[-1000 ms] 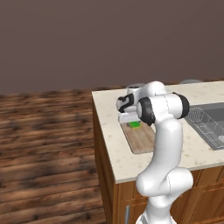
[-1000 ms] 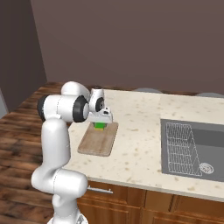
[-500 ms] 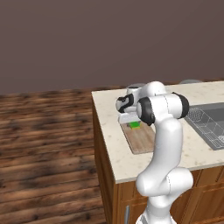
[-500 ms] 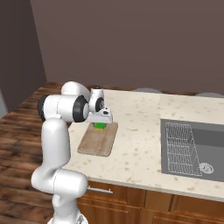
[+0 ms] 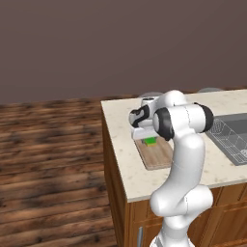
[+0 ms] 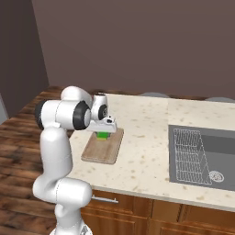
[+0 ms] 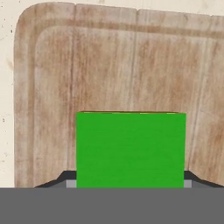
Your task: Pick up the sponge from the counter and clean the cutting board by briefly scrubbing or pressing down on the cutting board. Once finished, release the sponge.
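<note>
**One sponge pinched over one cutting board**

Left base view: one white arm bends forward over the counter (image 5: 120, 144), its gripper (image 5: 147, 139) pointing down at the single cutting board (image 5: 157, 155). One green sponge (image 5: 150, 140) shows just under the hand, at the far end of the board. Whether it touches the wood cannot be told from here. One sink (image 5: 231, 140) lies well apart to the right, sunk in the same counter.

Right base view: the same gripper (image 6: 104, 133) hangs above the far end of the one cutting board (image 6: 102, 149). The one sponge (image 6: 103, 135) sits between hand and board, green with a thin yellow strip at its base. One sink (image 6: 202, 153) holds one wire rack (image 6: 188, 156).

Hand view: the sponge (image 7: 130, 148) is clamped between the two fingertips (image 7: 70, 180), which press its left and right sides; the jaws are closed on it. Behind it spreads the cutting board (image 7: 118, 65), one rounded corner visible, with counter (image 7: 6, 87) along the left edge
</note>
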